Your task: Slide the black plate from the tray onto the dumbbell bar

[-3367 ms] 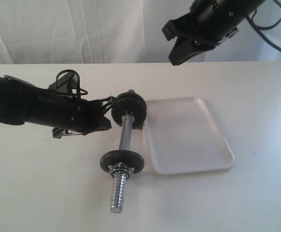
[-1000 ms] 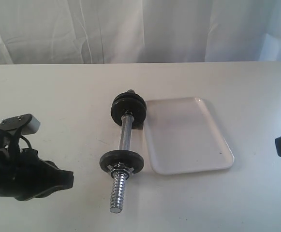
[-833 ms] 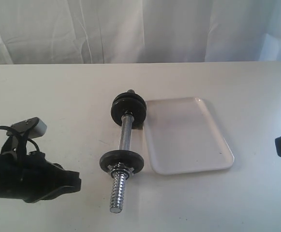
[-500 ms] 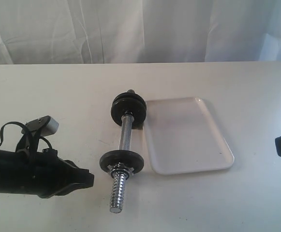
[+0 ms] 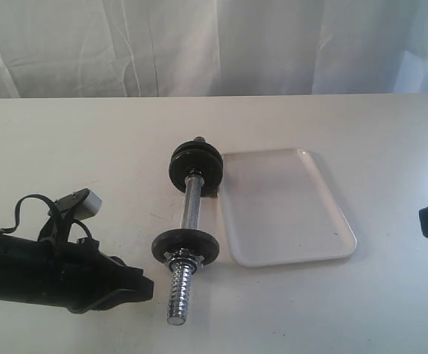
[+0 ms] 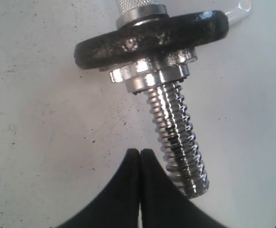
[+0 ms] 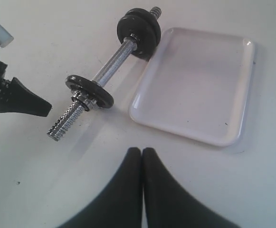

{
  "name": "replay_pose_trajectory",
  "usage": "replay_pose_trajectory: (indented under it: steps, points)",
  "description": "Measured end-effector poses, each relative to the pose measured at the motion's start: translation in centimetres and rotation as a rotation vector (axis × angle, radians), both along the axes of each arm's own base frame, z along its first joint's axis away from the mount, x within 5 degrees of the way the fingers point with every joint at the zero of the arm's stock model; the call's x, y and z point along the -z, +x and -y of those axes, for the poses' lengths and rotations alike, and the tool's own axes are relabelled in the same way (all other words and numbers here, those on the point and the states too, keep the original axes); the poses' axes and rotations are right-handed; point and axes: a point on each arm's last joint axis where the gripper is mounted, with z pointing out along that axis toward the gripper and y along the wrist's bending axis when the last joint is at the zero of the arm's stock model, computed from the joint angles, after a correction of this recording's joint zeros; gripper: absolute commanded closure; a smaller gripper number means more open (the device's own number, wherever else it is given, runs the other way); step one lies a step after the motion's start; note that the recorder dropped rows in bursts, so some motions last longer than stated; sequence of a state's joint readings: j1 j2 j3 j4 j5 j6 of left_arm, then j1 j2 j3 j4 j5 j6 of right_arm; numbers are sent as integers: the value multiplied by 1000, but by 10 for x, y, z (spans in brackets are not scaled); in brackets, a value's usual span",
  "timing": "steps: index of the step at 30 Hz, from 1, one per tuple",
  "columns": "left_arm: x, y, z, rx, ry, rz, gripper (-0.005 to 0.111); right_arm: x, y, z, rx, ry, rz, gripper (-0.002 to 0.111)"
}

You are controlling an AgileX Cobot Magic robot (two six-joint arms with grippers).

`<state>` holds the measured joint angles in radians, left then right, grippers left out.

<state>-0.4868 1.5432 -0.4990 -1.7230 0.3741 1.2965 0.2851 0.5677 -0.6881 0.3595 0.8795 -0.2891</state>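
Observation:
The dumbbell bar [image 5: 191, 210] lies on the table, left of the tray [image 5: 295, 258], which holds nothing. Two black discs [image 5: 196, 167] sit pressed together at the bar's far end. A third disc [image 5: 186, 245] stands against a collar nut [image 6: 149, 71] near the threaded near end [image 6: 178, 142]. Which disc is the black plate I cannot tell. My left gripper [image 5: 149, 289] is shut and empty, its tips [image 6: 140, 151] just beside the threaded end. My right gripper [image 7: 142, 150] is shut and empty, high over the table's right edge [image 5: 422, 219], apart from the tray [image 7: 195, 85].
White curtain hangs behind the white table. The left arm's black body and cable loop [image 5: 29, 210] lie along the front left. The tray's long side runs close to the bar.
Over the last second my left gripper has slid right along the table front toward the bar's threaded end. Earlier still it was at the far discs and the right arm hung above the tray.

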Motion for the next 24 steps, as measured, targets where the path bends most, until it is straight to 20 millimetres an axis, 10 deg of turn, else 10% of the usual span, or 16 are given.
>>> replay_pose_trajectory:
  steps: [24]
  points:
    - [-2, -3, 4, 11, -57, -44, 107, -2, 2, 0, 11, 11, 25, 108]
